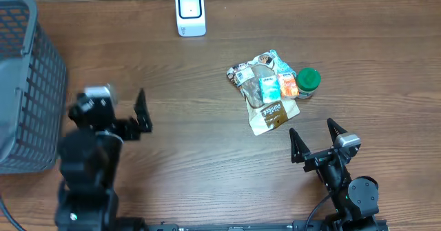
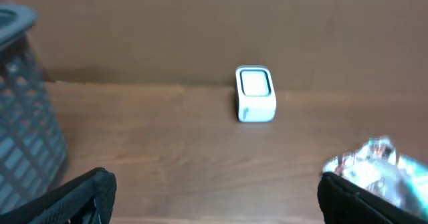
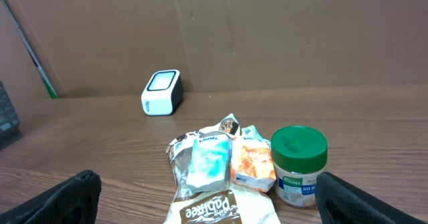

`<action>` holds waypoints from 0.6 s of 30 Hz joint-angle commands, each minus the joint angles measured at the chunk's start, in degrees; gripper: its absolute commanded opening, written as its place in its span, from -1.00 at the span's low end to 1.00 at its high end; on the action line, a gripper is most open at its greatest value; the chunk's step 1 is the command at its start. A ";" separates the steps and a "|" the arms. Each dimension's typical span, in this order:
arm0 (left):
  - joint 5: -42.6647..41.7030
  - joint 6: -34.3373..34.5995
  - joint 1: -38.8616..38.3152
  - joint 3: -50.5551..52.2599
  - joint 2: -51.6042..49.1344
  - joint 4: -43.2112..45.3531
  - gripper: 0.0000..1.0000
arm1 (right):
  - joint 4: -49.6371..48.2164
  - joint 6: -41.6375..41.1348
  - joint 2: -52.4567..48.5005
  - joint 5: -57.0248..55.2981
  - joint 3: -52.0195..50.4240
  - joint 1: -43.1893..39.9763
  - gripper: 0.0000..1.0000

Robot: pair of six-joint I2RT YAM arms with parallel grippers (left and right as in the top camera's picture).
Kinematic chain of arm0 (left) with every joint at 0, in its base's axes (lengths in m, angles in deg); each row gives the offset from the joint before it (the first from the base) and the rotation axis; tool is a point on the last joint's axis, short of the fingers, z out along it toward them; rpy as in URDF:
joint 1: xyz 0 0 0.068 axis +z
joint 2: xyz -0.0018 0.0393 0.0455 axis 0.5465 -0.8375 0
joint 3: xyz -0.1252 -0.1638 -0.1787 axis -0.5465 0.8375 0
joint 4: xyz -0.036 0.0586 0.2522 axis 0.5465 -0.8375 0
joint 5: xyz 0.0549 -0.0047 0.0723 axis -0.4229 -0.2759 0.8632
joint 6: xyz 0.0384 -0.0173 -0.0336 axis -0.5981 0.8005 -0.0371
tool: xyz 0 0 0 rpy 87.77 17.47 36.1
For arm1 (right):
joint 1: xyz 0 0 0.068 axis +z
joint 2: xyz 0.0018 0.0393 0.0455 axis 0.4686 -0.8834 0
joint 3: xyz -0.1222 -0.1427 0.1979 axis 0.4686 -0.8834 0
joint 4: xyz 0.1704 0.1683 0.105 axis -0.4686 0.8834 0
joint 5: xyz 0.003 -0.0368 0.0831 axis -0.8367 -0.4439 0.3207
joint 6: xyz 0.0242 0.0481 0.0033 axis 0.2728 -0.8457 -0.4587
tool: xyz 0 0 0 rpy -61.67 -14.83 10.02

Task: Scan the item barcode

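Brown pouch (image 3: 208,210), white lettering unreadable

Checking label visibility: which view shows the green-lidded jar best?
Right wrist: the green-lidded jar stands upright close by, label side showing. Overhead gives mainly its top. Left wrist doesn't show it.

Overhead view looked straight down on the whole counter (image 1: 207,141). Left wrist view sat low, facing the back wall, with the scanner (image 2: 255,93) at mid-distance. Right wrist view was also low and forward-facing, close to the packets (image 3: 221,167) and jar (image 3: 299,165). All three views shared the scanner.
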 commanded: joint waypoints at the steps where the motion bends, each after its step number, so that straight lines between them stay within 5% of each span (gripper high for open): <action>1: -3.23 -8.33 0.26 13.27 8.33 6.64 0.99 | -0.15 0.04 0.57 -0.02 -0.59 -0.28 1.00; 10: -2.80 -8.31 0.26 35.85 23.39 22.82 0.99 | -0.15 0.04 0.57 -0.02 -0.59 -0.28 1.00; 18: -1.38 -8.31 0.28 41.16 33.77 16.11 0.99 | -0.15 0.07 0.57 -0.04 -0.59 -0.28 1.00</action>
